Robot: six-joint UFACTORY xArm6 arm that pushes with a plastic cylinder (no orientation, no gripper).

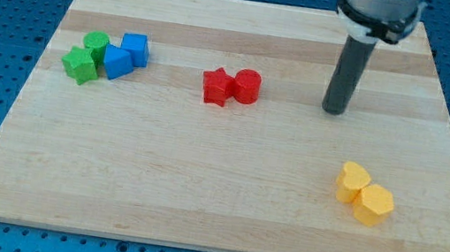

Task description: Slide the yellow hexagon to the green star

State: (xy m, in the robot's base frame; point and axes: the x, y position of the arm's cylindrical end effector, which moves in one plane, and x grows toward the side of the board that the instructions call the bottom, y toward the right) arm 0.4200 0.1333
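Note:
The yellow hexagon (373,204) lies at the view's lower right, touching a second yellow block (353,181) on its upper left. The green star (80,65) lies at the view's left, in a cluster with other blocks. My tip (333,111) rests on the board at the view's upper right, above the yellow blocks and apart from them, right of the red blocks.
A green cylinder (96,42), a blue triangular block (115,62) and a blue cube (135,48) crowd the green star's upper right. A red star (216,86) and a red cylinder (246,85) sit together mid-board. The wooden board (197,193) lies on a blue perforated table.

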